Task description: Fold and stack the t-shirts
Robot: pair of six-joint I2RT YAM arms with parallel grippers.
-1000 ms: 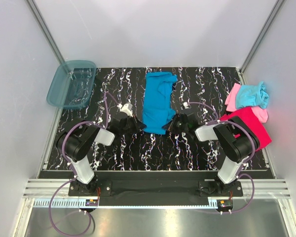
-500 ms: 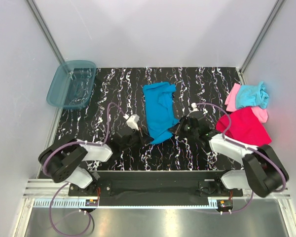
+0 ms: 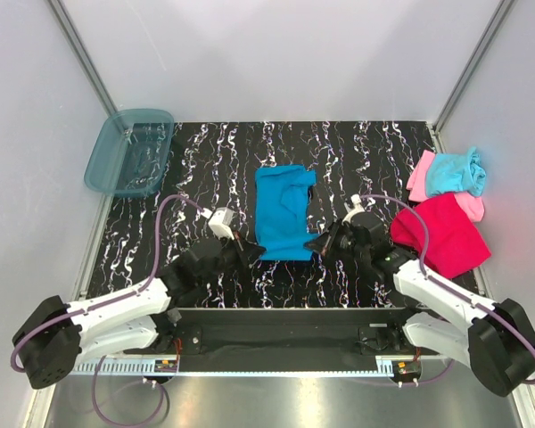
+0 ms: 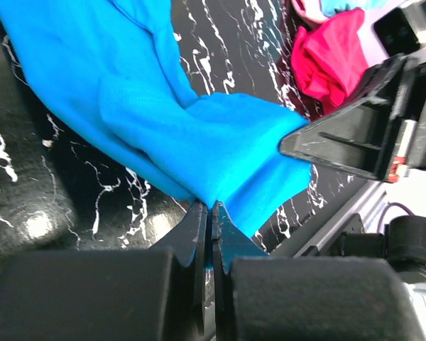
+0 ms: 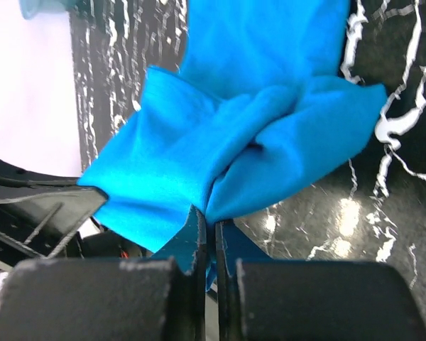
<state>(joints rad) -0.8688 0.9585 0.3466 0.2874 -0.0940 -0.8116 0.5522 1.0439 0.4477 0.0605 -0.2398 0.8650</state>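
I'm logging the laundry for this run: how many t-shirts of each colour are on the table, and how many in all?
medium blue t-shirt: 1
magenta-red t-shirt: 1
light pink t-shirt: 1
light aqua t-shirt: 1
Total: 4

Clock centred on blue tee [image 3: 283,212]. I read bare tabletop [image 3: 357,147] at 12 o'clock. Teal bin [image 3: 129,152] blocks 10 o'clock. The heap of magenta tee [image 3: 446,234], pink tee [image 3: 418,176] and aqua tee [image 3: 455,169] blocks 3 o'clock. Left gripper [image 3: 247,256] and right gripper [image 3: 319,242] crowd 7 and 5 o'clock.
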